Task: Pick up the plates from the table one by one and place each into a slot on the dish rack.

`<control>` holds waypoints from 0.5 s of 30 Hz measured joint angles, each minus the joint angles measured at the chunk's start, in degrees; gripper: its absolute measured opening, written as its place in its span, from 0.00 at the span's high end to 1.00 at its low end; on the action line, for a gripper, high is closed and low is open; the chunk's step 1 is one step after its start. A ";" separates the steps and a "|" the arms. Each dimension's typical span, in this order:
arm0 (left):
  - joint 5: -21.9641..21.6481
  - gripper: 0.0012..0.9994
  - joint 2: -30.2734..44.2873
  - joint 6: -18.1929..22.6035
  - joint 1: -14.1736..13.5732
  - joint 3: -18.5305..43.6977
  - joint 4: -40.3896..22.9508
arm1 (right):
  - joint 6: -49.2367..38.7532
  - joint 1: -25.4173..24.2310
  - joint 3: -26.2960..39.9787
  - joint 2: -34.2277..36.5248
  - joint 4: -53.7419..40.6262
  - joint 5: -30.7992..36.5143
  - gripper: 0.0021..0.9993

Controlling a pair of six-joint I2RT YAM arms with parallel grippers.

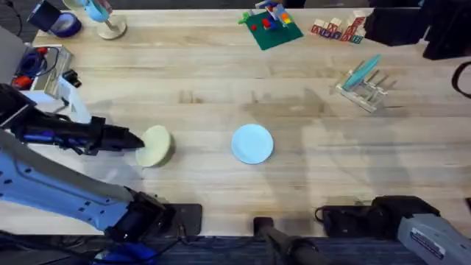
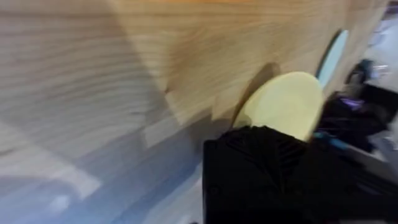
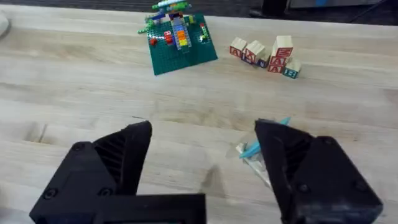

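Left gripper (image 1: pixel 140 141): clamped on the cream plate (image 1: pixel 156 145) at the desk's left side; the overhead showed the black fingers meeting the plate's edge.
Left wrist view: cream plate (image 2: pixel 283 106) right above the black gripper body, smooth and round, with the blue plate's (image 2: pixel 333 56) thin rim beyond it.
Blue plate (image 1: pixel 252 143): flat on the desk (image 1: pixel 221 81) at centre, matte pastel disc.
Dish rack (image 1: pixel 365 87): far right, clear pegs, a teal plate (image 1: pixel 363 71) leaning in it.
Right gripper (image 3: pixel 202 155): spread wide, clutching nothing; its wrist view caught the rack (image 3: pixel 255 152) between the fingers, plus the green baseplate (image 3: pixel 180 40) and lettered blocks (image 3: pixel 264 55).
Desk: pale planks, visible grain.
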 joint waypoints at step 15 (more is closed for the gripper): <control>0.11 0.96 4.66 -5.26 -1.72 2.48 -3.28 | 0.04 0.00 0.00 0.00 -0.01 -0.07 0.00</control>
